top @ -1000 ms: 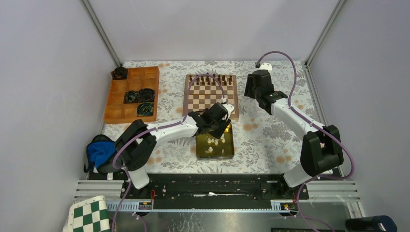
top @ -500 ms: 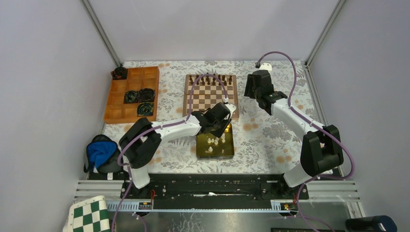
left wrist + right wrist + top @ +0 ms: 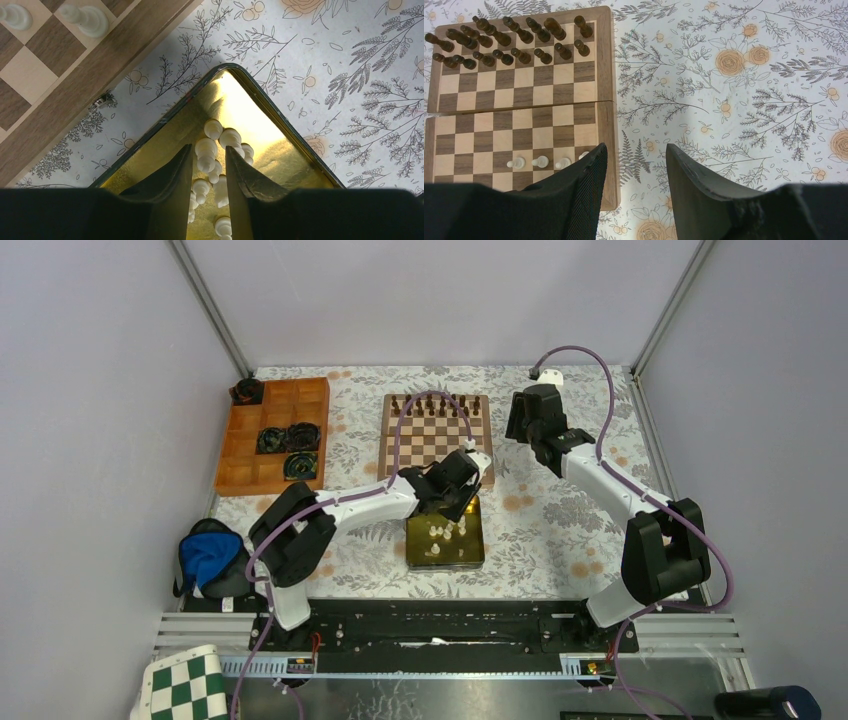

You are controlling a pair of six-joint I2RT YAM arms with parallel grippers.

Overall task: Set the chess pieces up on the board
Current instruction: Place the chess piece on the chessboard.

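Note:
The board [image 3: 436, 430] lies mid-table, dark pieces [image 3: 509, 42] lined along its far rows. A few cream-white chess pieces [image 3: 540, 161] stand on its near side. More white pieces [image 3: 445, 533] lie loose in a gold tin [image 3: 412, 540] just in front of the board. My left gripper [image 3: 209, 150] reaches down into that tin [image 3: 280, 117]. Its jaws stand narrowly apart around one white piece [image 3: 206, 155], with a sliver of room on the right. My right gripper [image 3: 636, 147] hangs open and empty above the board's right rim [image 3: 605, 75].
An orange compartment tray [image 3: 272, 435] with black coiled items sits at the left. A blue bundle [image 3: 207, 555] lies by the left arm's base. A green-and-white checkered mat [image 3: 185, 685] pokes in at the bottom left. The floral cloth [image 3: 560, 510] covers the table.
The left gripper has crept further over the tin and its jaws have narrowed around the white pieces. The right arm has stayed still.

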